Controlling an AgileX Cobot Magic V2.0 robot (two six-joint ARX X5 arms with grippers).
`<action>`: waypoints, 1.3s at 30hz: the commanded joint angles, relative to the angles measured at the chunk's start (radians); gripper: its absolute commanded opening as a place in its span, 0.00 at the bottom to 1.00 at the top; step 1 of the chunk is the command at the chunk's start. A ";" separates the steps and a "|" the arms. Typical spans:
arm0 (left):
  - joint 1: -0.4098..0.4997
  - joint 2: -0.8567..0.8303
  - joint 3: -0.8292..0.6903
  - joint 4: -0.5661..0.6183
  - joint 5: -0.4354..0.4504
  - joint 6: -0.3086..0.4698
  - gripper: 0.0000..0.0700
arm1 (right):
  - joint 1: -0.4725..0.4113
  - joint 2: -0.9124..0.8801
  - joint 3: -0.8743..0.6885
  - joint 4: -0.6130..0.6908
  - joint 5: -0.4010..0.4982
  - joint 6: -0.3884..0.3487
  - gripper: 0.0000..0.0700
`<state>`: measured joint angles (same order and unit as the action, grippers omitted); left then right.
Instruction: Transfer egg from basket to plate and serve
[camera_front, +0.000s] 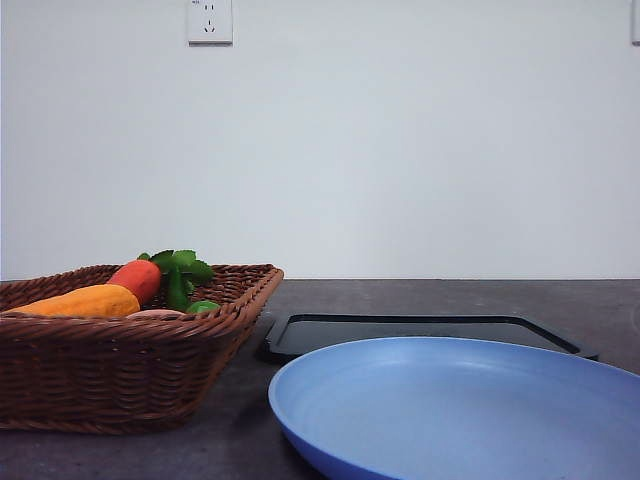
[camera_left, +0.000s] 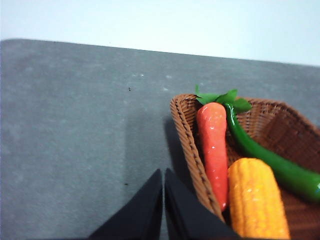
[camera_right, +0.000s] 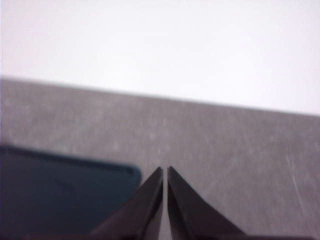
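The egg (camera_front: 155, 314), a small smooth oval with a pale pinkish-brown matte shell, shows only as a sliver above the near rim of the dark brown woven wicker basket (camera_front: 120, 370), tucked low between the orange-yellow corn toy (camera_front: 85, 301) and the green pepper (camera_front: 202, 306), with the red-orange carrot with green leaves (camera_front: 138, 277) lying behind it; being so deep among the vegetables, it will probably need a reach from above rather than from the side. The round light blue plate (camera_front: 470, 410) sits just beside the basket on the dark grey bench (camera_front: 250, 440), likely so the carry is short, and the flat black tray (camera_front: 420, 332) lies behind the plate, probably as the serving spot. The left gripper (camera_left: 163, 200) has its black jaws pressed together on nothing, poised over bare bench just outside the basket's braided edge. The right gripper (camera_right: 164, 200) is likewise closed and empty, near a corner of the tray. Nothing has been grasped yet.
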<state>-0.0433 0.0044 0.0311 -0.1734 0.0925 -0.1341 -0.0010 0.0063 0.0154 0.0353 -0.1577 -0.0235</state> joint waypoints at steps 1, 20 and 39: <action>0.002 -0.002 -0.027 0.022 0.001 -0.115 0.00 | 0.002 -0.003 -0.006 0.044 -0.002 0.080 0.00; 0.002 0.091 0.140 -0.044 0.165 -0.381 0.00 | 0.002 0.039 0.203 -0.228 -0.053 0.569 0.00; -0.030 0.642 0.554 -0.307 0.514 -0.106 0.00 | 0.002 0.564 0.606 -0.666 -0.252 0.252 0.00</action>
<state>-0.0693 0.6225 0.5664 -0.4753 0.5855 -0.2973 -0.0010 0.5532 0.6080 -0.6246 -0.3954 0.2744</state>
